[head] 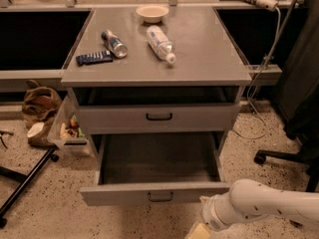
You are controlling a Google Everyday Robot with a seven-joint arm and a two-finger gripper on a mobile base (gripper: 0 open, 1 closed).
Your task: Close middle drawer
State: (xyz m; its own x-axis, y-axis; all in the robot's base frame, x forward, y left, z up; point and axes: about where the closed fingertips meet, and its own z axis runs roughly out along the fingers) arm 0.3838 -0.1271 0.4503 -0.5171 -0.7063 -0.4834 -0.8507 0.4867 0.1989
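Observation:
The middle drawer [159,193] is pulled far out of the grey cabinet. Its flat front with a small dark loop handle [160,196] faces me, and its deep interior [158,158] looks bare. The uppermost drawer [158,117] above it stands slightly out. The lowest drawer front is hidden under the open one. My gripper [198,231] is at the bottom edge of the view, just below and right of the middle drawer's front, on the end of my white arm [259,208]. It is mostly cut off by the frame.
On the cabinet top [199,59] lie a plastic bottle [160,43], a can [114,43], a dark blue packet [93,58] and a small bowl [152,13]. A chair base [284,156] stands at the right. A bin and bags [52,126] sit at the left.

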